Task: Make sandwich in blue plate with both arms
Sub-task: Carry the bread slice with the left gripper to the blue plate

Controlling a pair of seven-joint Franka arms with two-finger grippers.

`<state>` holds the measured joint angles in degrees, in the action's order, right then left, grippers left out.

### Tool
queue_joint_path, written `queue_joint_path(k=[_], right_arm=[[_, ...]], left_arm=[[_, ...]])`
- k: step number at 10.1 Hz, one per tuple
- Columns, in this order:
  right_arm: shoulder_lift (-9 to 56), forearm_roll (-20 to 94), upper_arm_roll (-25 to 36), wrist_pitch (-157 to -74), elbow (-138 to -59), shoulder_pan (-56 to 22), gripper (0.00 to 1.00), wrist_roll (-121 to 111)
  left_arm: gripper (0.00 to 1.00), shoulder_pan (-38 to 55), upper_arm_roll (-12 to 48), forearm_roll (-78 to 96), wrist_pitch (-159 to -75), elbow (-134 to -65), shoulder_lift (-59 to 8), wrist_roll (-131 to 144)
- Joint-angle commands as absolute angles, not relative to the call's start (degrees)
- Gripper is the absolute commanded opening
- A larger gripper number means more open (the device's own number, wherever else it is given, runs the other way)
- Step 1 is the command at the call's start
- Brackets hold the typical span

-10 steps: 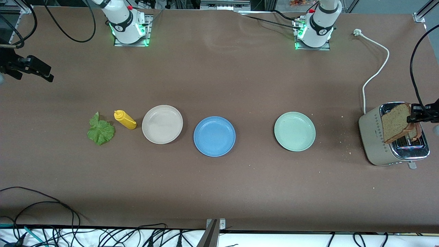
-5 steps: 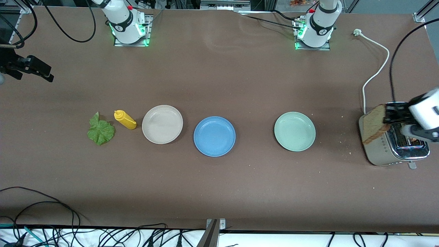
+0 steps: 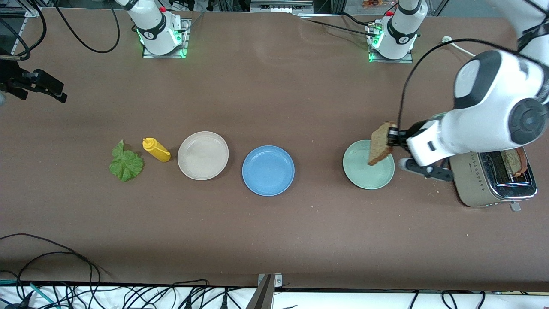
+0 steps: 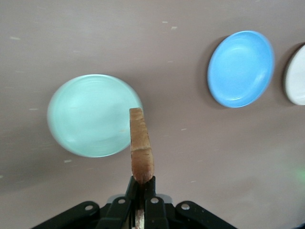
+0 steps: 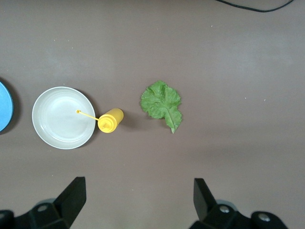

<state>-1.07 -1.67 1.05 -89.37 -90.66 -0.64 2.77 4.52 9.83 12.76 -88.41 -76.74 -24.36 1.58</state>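
Bread for the sandwich is split between two places, and the blue plate [image 3: 268,170] lies bare at the middle of the row of plates, nearest the front camera of the three. Beside it toward the right arm's end sits the beige plate [image 3: 203,155], then the yellow squeeze bottle [image 3: 156,149] lying tilted just beside that plate's rim, then the lettuce leaf [image 3: 125,163] flat on the table [image 3: 274,240]. Toward the left arm's end lies the pale green plate [image 3: 368,171], and the toaster [image 3: 493,180] stands near that end with a second bread slice [image 3: 512,159] showing in its slot. The left gripper [image 3: 392,136] is clamped on one bread slice [image 3: 379,145] by its edge, and the slice hangs on edge over the pale green plate; in the left wrist view the slice [image 4: 141,148] shows crust-on, pinched between the fingers [image 4: 148,188], with the green plate [image 4: 93,114] below and the blue plate [image 4: 240,68] well apart. The right gripper [image 5: 138,200] waits with its jaws spread wide and holding nothing, up over the table near the lettuce leaf [image 5: 162,102], the bottle [image 5: 110,119] and the beige plate [image 5: 63,117].
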Motion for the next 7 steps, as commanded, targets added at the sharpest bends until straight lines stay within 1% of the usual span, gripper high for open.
queue_joint_path(k=[1,4,7], right_arm=[[-1.4,-0.8,1.0,-88.9,-90.4,-0.4,1.0,3.1],[-1.4,-0.8,1.0,-88.9,-90.4,-0.4,1.0,3.1],[-1.4,-0.8,0.9,-88.9,-90.4,-0.4,1.0,3.2]], left_arm=[[0.0,9.4,8.5,26.9,-94.5,-76.4,-28.9,6.1],[0.0,15.4,8.4,38.3,-108.6,-76.3,-35.8,6.2],[0.0,19.3,8.4,44.4,-121.7,-75.2,-42.0,6.1]])
